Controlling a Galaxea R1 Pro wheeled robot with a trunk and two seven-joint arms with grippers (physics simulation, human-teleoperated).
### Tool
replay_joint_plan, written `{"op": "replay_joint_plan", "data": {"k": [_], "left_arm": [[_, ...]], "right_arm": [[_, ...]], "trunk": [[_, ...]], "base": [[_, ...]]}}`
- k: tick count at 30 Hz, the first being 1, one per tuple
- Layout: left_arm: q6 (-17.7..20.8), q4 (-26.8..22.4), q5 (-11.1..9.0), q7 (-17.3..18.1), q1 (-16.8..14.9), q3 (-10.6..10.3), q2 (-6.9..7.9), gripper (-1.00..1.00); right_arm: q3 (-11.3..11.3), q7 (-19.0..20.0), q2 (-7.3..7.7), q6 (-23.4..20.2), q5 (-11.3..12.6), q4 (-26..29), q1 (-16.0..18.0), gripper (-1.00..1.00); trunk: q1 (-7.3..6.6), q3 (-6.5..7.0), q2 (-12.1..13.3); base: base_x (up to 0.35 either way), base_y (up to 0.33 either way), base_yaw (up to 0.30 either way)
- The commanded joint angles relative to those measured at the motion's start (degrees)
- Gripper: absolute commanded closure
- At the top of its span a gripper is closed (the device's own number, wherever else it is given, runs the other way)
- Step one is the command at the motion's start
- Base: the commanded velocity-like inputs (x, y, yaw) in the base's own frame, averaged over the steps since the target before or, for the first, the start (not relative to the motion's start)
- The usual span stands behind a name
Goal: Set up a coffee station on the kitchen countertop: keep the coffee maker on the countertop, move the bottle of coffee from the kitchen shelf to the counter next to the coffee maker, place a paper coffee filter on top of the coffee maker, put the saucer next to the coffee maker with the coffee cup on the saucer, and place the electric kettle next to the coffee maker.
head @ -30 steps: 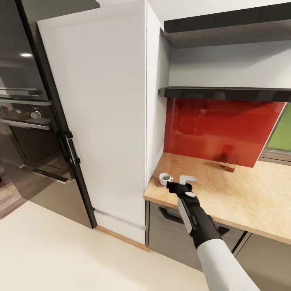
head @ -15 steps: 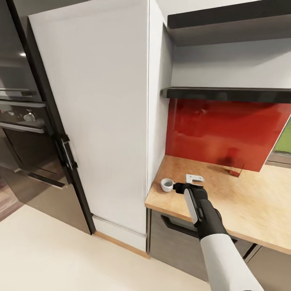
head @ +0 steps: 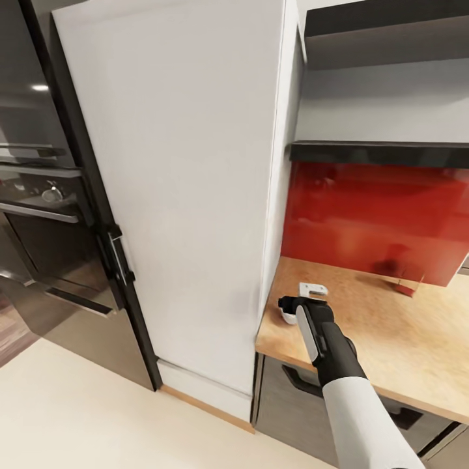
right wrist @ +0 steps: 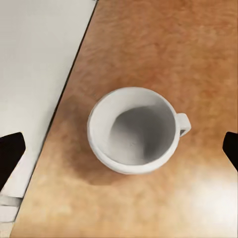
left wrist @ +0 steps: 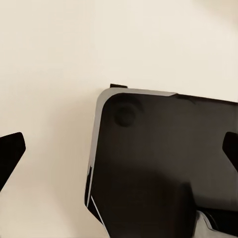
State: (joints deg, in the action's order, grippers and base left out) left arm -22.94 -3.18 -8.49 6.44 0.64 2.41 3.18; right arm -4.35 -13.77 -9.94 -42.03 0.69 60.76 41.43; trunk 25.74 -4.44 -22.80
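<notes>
The coffee cup [right wrist: 134,130] stands upright and empty near the worktop's [head: 391,339] left edge, beside the tall white cabinet [head: 189,195]. The right gripper [head: 288,306] hovers directly above it, fingers spread wide apart. Descend straight, centred, gripping the rim opposite the handle. No writing is readable anywhere.

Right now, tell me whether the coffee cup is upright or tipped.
Upright: the coffee cup stands on the countertop, mouth up, its empty inside visible from above.

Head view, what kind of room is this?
Most likely a home kitchen: a wooden countertop with a red backsplash, a built-in oven, and a white coffee cup on the counter.
</notes>
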Motion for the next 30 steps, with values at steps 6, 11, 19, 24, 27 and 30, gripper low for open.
{"op": "replay_joint_plan", "data": {"k": [6, 11, 19, 24, 27, 30], "left_arm": [[0.0, 0.0, -0.6, 0.6, 0.0, 0.2, 0.06, -1.0], [0.0, -0.1, -0.6, 0.6, 0.0, 0.2, 0.07, -1.0], [0.0, -0.1, -0.6, 0.6, 0.0, 0.2, 0.07, -1.0], [0.0, 0.0, -0.6, 0.6, 0.0, 0.2, 0.07, -1.0], [0.0, -0.1, -0.6, 0.6, 0.0, 0.2, 0.07, -1.0], [0.0, 0.0, -0.6, 0.6, 0.0, 0.2, 0.07, -1.0]], "right_arm": [[-0.1, -0.2, -0.06, -0.2, 0.0, -0.8, 0.1, -1.0], [-0.1, -0.2, -0.06, -0.2, 0.0, -1.1, 0.1, -1.0], [-0.1, -0.2, -0.06, -0.2, 0.0, -1.3, 0.1, -1.0], [0.0, -0.2, -0.06, -0.2, 0.1, -3.4, 0.1, -1.0], [0.0, -0.2, -0.06, -0.2, 0.1, -4.3, 0.1, -1.0], [0.0, -0.2, -0.06, -0.2, 0.1, -5.2, 0.0, -1.0]], "trunk": [[0.05, -0.11, -0.1], [0.05, -0.11, -0.1], [0.05, -0.11, -0.1], [0.05, -0.11, -0.1], [0.05, -0.11, -0.1], [0.05, -0.11, -0.1]], "base": [[0.031, 0.026, -0.118], [0.002, 0.002, -0.281], [0.003, 0.002, -0.299], [0.157, 0.156, -0.3], [0.142, 0.139, -0.227], [0.034, 0.033, -0.056]]}}
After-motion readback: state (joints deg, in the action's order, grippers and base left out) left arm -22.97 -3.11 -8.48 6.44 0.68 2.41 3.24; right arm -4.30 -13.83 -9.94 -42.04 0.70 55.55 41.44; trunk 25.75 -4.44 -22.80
